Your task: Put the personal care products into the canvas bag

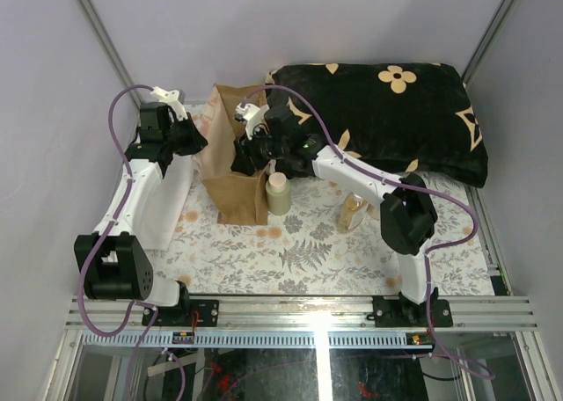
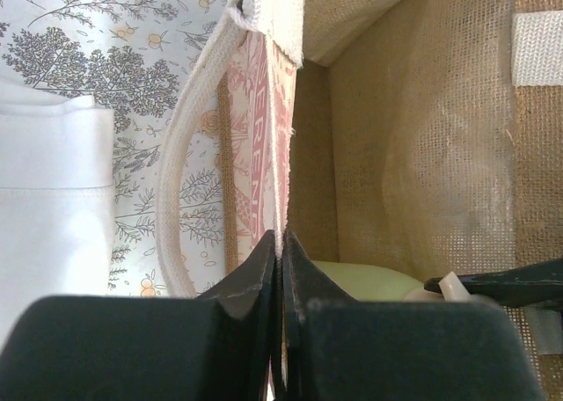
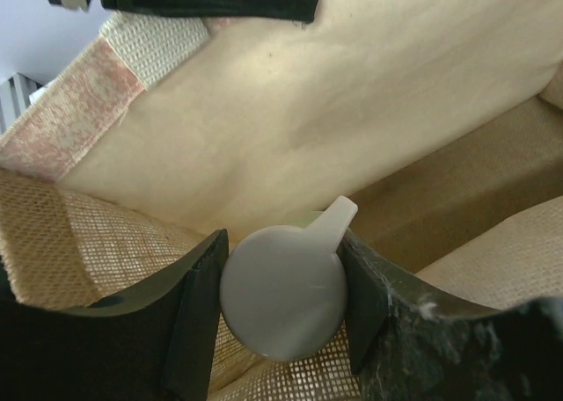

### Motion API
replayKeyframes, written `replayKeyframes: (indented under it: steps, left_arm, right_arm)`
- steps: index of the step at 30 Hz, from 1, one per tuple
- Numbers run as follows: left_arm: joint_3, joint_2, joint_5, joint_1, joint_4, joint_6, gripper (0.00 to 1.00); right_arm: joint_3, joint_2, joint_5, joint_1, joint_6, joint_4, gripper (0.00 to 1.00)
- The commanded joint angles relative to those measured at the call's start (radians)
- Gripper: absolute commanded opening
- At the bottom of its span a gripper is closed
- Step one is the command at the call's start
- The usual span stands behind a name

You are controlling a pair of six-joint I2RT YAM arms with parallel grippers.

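**Green bottle in the bag's mouth: lower it, then let go**

My right gripper (image 3: 281,273) is clamped on the pale cap of a green bottle (image 3: 283,311), which hangs just inside the mouth of the bag (image 1: 233,199). My left gripper (image 2: 280,251) has its jaws pressed together on one wall of the bag at the rim, beside a strap (image 2: 186,190), and this props the mouth open.

To do this step well, I would hold the left pinch firm so the wall cannot fold inward. I would take the right wrist straight down, clear of the weave, and part the jaws only once the bottle is low. Let go from high up, it could tip the bag, I judge. I would then lift straight out so a finger does not snag the cloth.

A green bottle with a cream cap (image 1: 278,193) stands just beside the bag, and the amber bottle (image 1: 352,212) stands further right, in front of the cushion (image 1: 387,111).

No view shows the bag's floor, so I cannot tell what, if anything, lies inside. From the right wrist, the cap hides the bottle's body, and the left wrist shows only a sliver of its green side. From above, the right gripper hides the bottle, so I cannot judge how deep the bottle sits.
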Motion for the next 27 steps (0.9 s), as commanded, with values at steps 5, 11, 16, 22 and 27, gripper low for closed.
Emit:
replayKeyframes:
  steps: [5, 11, 16, 22, 27]
  left_arm:
    - [0.015, 0.012, 0.029, -0.003, 0.04, 0.004, 0.0]
    - [-0.009, 0.004, 0.039, -0.003, 0.058, -0.014, 0.0]
    - [-0.024, -0.001, 0.04, -0.003, 0.068, -0.018, 0.0]
    - [-0.028, -0.004, 0.038, -0.003, 0.075, -0.02, 0.0]
    - [-0.022, 0.0, 0.043, -0.003, 0.076, -0.02, 0.0]
  right_arm:
    - [0.002, -0.099, 0.006, 0.047, -0.01, 0.126, 0.01]
    - [0.021, -0.053, 0.038, 0.065, -0.046, 0.085, 0.32]
    - [0.004, -0.053, 0.085, 0.068, -0.082, 0.066, 0.54]
    - [0.016, -0.056, 0.109, 0.068, -0.106, 0.022, 0.67]
    - [0.052, -0.052, 0.108, 0.069, -0.107, -0.019, 0.73]
